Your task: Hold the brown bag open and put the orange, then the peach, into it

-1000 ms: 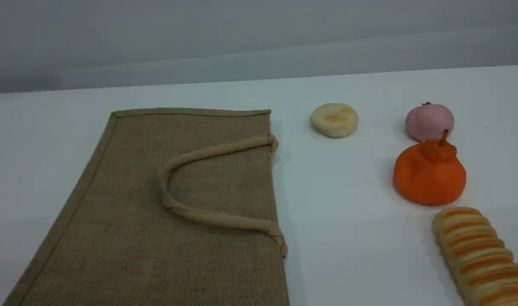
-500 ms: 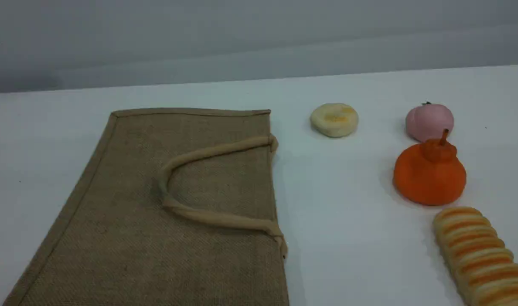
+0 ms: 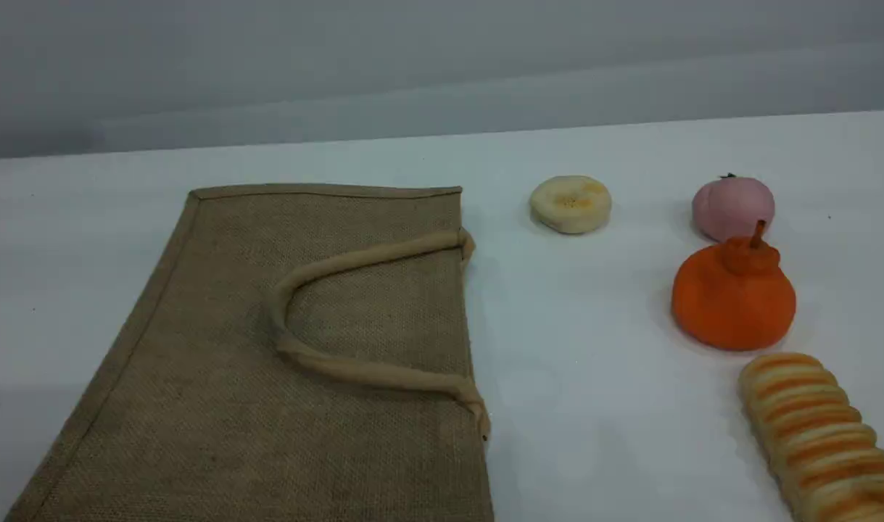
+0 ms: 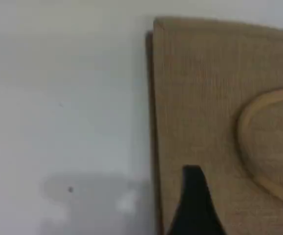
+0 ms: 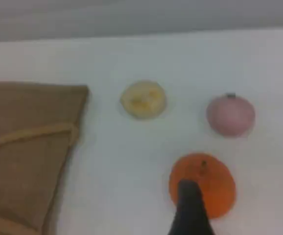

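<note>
- Left gripper: only one dark fingertip shows in its own camera. Fingers spread wide, nothing in them.
- Bag: lies flat on the table, directly under that fingertip. The tip is over the weave just inside the bag's seamed edge, with bare table to the tip's left.
- Bag not held open; its sides lie pressed together.
- Handle: loop folded flat on the bag's top panel, just right of the left fingertip.
- Right gripper: again one fingertip in view. Fingers wide apart, holding nothing.
- Orange: on the table, stem up, right under the right fingertip, which overlaps its left side. Touching or not, cannot tell.
- Peach: beyond the right fingertip and a little to its right, on the table close behind the orange.
- Disc: pale yellow, beyond the fingertip to its left, well apart from both fruits.
- The bag's corner lies well off to the right fingertip's left.
- Loaf: ribbed, on the table near the orange.
</note>
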You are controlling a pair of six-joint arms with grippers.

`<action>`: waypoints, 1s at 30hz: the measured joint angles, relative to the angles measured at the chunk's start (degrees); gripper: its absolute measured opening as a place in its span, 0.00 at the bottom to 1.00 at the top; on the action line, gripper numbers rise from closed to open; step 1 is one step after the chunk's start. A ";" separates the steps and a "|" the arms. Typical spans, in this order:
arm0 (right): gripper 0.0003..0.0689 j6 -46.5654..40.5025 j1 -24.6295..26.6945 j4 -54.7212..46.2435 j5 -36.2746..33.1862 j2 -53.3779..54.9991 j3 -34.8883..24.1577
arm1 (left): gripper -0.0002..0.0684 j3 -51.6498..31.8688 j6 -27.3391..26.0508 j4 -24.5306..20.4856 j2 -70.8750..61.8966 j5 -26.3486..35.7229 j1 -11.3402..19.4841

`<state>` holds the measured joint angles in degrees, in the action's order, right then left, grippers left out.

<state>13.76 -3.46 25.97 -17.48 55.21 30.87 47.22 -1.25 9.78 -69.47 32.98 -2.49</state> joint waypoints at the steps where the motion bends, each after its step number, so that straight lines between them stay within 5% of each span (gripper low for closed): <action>1: 0.62 0.00 0.00 1.31 0.00 1.36 0.38 | 0.65 0.00 0.00 0.94 -1.94 -0.59 0.00; 10: 0.62 0.66 -0.04 7.19 -1.87 13.03 8.19 | 0.65 2.60 -8.14 12.50 -18.30 -4.33 -0.22; 15: 0.62 0.66 -0.04 9.04 -1.93 18.53 8.97 | 0.65 7.47 -14.39 18.71 -26.20 -3.94 -3.07; 30: 0.62 1.50 -0.04 8.86 -1.79 20.91 8.97 | 0.65 21.73 -11.67 18.65 -48.94 -2.91 -10.64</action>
<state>15.26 -3.50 34.83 -19.26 76.11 39.84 68.95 -12.92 28.43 -118.41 30.07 -13.13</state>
